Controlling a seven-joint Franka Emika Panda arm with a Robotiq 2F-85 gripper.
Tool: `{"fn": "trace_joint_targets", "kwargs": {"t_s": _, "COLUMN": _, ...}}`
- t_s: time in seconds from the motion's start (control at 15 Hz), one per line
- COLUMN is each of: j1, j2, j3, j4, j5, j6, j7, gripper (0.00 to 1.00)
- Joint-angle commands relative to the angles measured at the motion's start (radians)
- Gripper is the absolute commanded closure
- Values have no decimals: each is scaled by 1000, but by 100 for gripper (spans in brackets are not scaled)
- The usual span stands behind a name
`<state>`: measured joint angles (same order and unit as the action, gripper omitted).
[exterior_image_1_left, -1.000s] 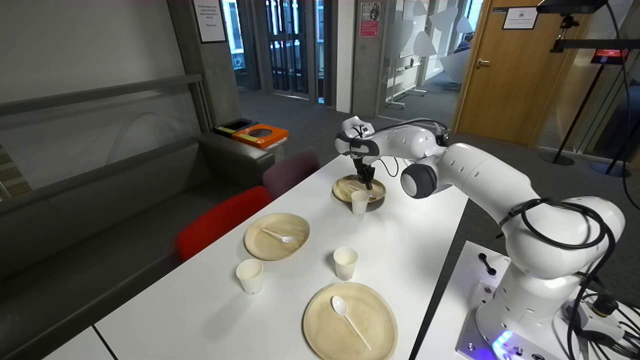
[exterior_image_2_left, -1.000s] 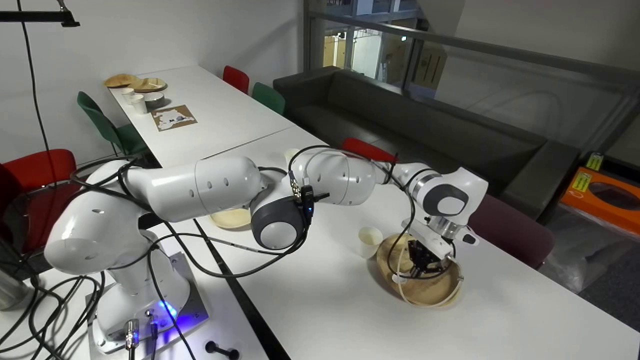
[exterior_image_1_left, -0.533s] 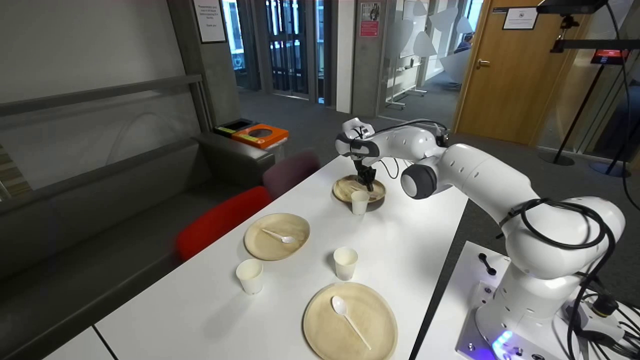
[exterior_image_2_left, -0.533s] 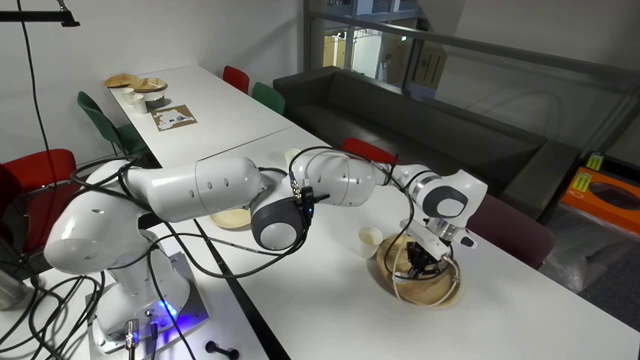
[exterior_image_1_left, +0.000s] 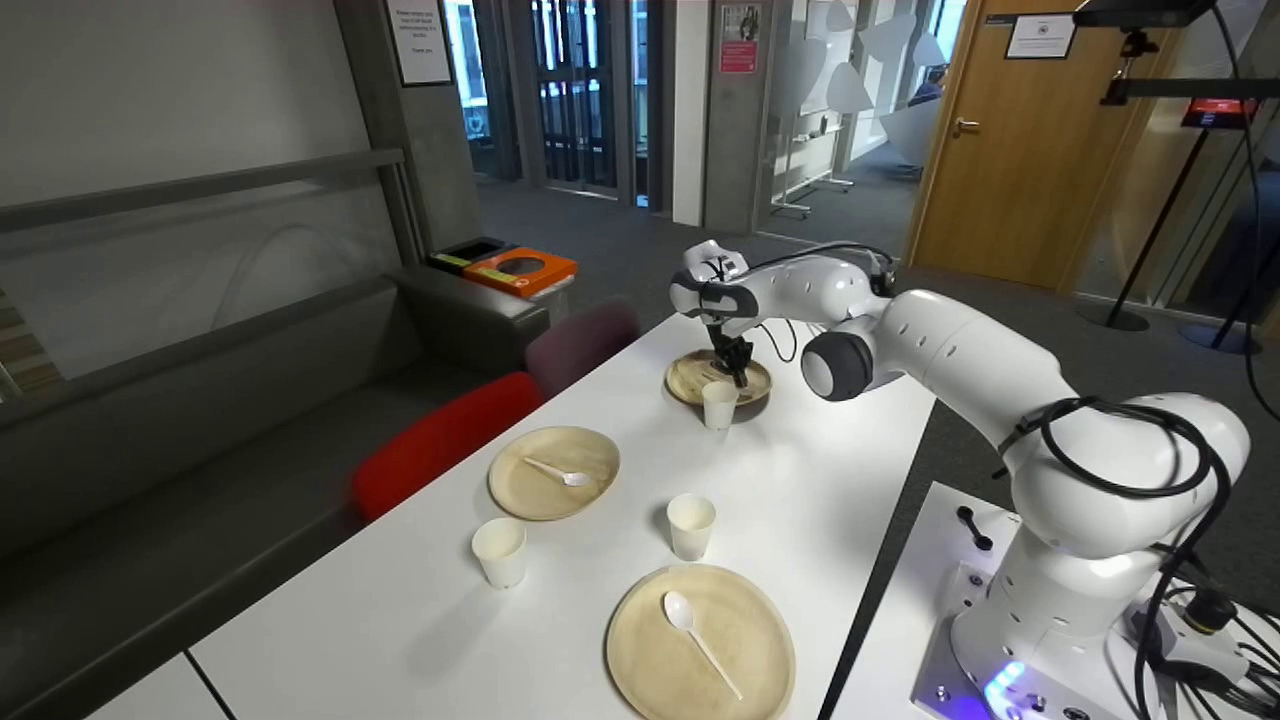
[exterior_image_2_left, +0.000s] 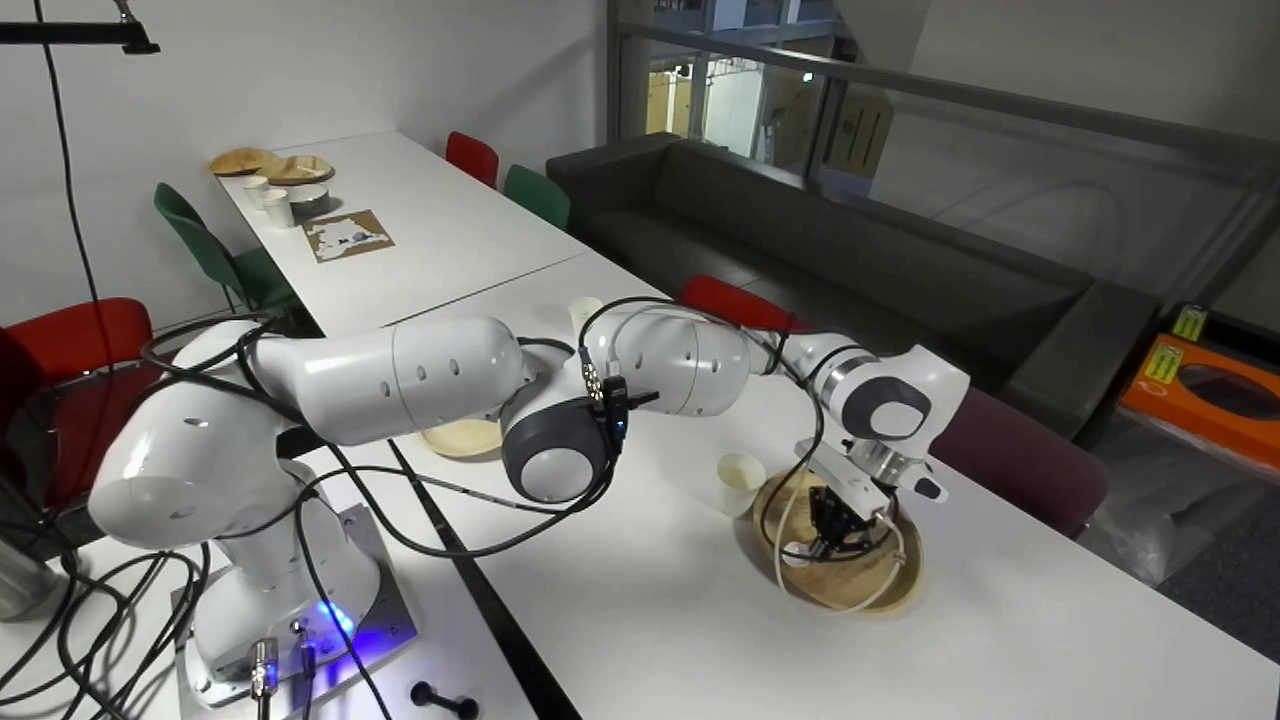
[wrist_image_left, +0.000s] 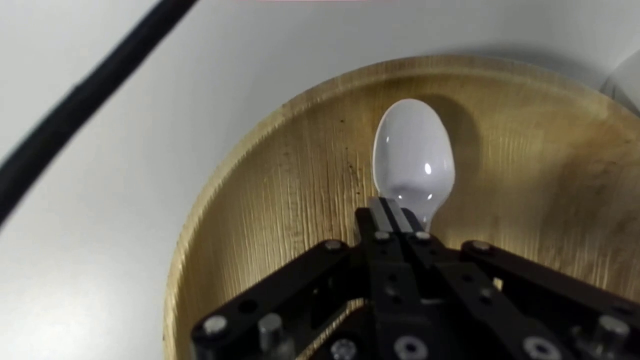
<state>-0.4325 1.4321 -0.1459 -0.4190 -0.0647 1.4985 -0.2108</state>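
Note:
My gripper (wrist_image_left: 389, 210) is shut, with its two fingertips together and nothing visible between them. It points down over a round wooden plate (wrist_image_left: 280, 200). A white spoon (wrist_image_left: 414, 150) lies on the plate, its bowl just ahead of the fingertips. The fingertips overlap the left side of the spoon's neck in the wrist view; whether they touch it I cannot tell. The handle is hidden under the gripper. The plate shows in both exterior views (exterior_image_1_left: 685, 382) (exterior_image_2_left: 885, 590), with the gripper (exterior_image_1_left: 740, 380) (exterior_image_2_left: 820, 550) above it. A white cup (exterior_image_1_left: 718, 408) (exterior_image_2_left: 738, 488) stands beside the plate.
On the same table are two more plates (exterior_image_1_left: 530, 500) (exterior_image_1_left: 740, 620), each with a white spoon (exterior_image_1_left: 560, 473) (exterior_image_1_left: 690, 632), and two cups (exterior_image_1_left: 500, 555) (exterior_image_1_left: 691, 530). A red chair (exterior_image_1_left: 445, 440) and a purple chair (exterior_image_1_left: 585, 345) stand along the far edge, before a sofa (exterior_image_1_left: 250, 400).
My gripper and wrist have moved slightly lower and a little towards the cup side of the plate. The plate, spoon and cup have not visibly moved.

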Motion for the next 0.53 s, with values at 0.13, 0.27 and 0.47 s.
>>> {"fn": "trace_joint_targets", "kwargs": {"t_s": 0.13, "j1": 2, "j2": -39, "j3": 2, "j4": -28, "j5": 8, "j6": 27, "j7": 30, "gripper": 100}}
{"fn": "trace_joint_targets", "kwargs": {"t_s": 0.27, "j1": 2, "j2": -42, "j3": 1, "j4": -25, "j5": 6, "j6": 42, "j7": 31, "gripper": 100}}
{"fn": "trace_joint_targets", "kwargs": {"t_s": 0.47, "j1": 0, "j2": -45, "j3": 2, "j4": -26, "j5": 8, "j6": 65, "j7": 35, "gripper": 100}}
